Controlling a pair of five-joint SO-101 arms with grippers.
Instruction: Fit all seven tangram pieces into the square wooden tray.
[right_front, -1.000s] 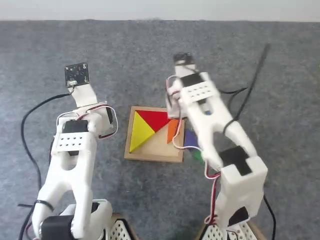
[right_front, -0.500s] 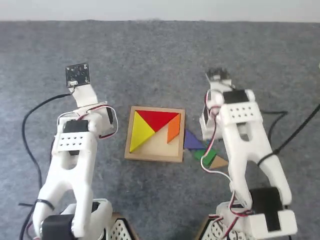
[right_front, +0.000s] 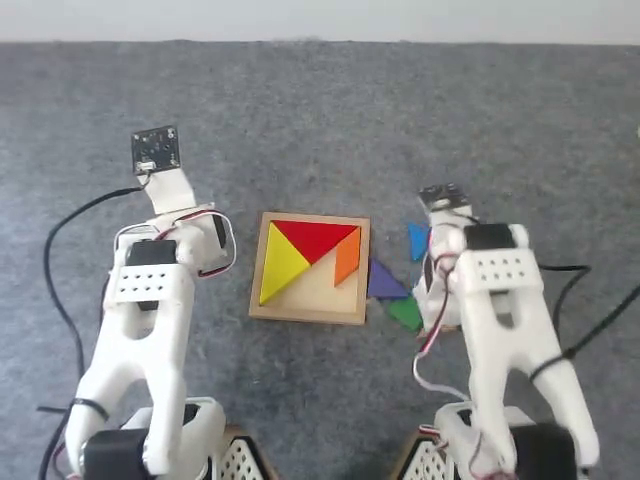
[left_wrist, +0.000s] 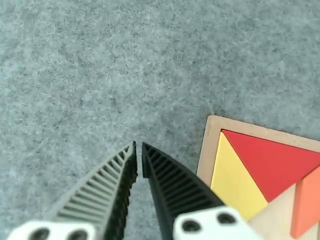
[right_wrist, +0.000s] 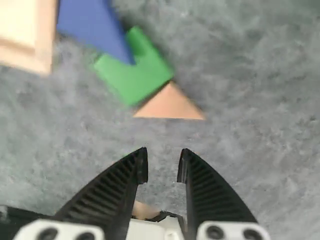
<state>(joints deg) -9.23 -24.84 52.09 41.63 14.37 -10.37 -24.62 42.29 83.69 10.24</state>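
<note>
- I see the tray (right_front: 308, 315) lying flat in the middle of the grey tabletop (right_front: 300, 120), between my two arms.
- Three pieces lie in it. The red triangle (right_front: 312, 238) runs along the tray's far edge. The yellow triangle (right_front: 281, 265) runs along its left edge and meets the red one. The orange piece (right_front: 347, 262) stands against its right edge.
- The near part of the tray floor is bare wood.
- The purple triangle (right_front: 383, 281) lies on the tabletop, touching the tray's right edge from outside.
- The green piece (right_front: 405, 313) is just beside it on the nearer side. In the right wrist view the purple triangle's point lies over the green piece's edge.
- The tan triangle (right_wrist: 169, 104) lies on the tabletop with one corner touching the green piece, on the side away from the tray.
- The blue triangle (right_front: 417, 241) lies by itself to the right of the tray, farther back than the purple one and right beside my right arm's wrist.
- My left gripper (left_wrist: 138, 150) is clenched with nothing in it, its tips all but touching. It hangs over bare tabletop just off the tray's far left corner.
- My right gripper (right_wrist: 162, 152) is released a little, with a narrow gap between its jaws and nothing held. It points down at the tabletop close to the tan triangle, not touching it.
</note>
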